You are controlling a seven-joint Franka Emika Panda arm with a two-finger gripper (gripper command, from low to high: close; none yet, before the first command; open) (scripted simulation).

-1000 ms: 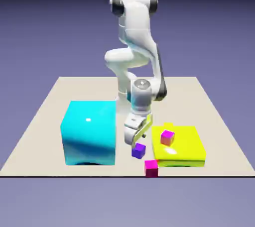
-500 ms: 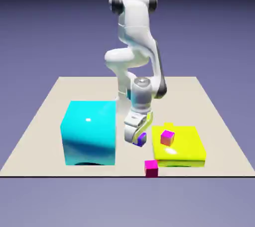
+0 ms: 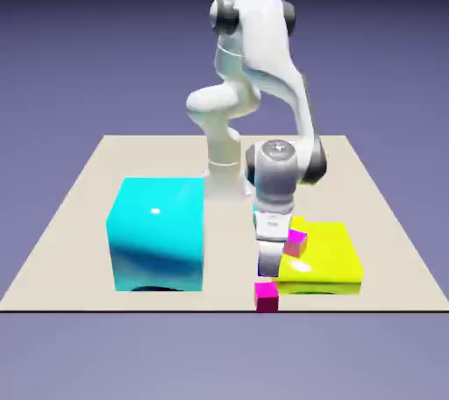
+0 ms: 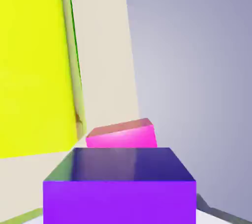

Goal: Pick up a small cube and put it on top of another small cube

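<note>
Exterior view first: we see the white arm (image 3: 277, 166) reaching over the table (image 3: 158, 157), its pincer (image 3: 270, 262) pointing down near the table's front edge, between the cyan block (image 3: 160, 236) and the yellow block (image 3: 329, 253). We can make out only thin dark violet edges of the purple cube at the fingers, since the hand hides nearly all of it. Just below the pincer in this view, a magenta cube (image 3: 267, 297) sits right at the table's front edge. A second, pinker cube (image 3: 295, 243) shows at the yellow block's left side, partly covered by the hand. The cyan block stands toward the front left corner of the table, the yellow one toward the front right.

From the hand view, we find the pincer closed on the purple cube (image 4: 119, 202), which fills the bottom middle. Beyond its upper edge we see part of a magenta cube, near the table's edge. We cannot tell whether those two cubes touch.
</note>
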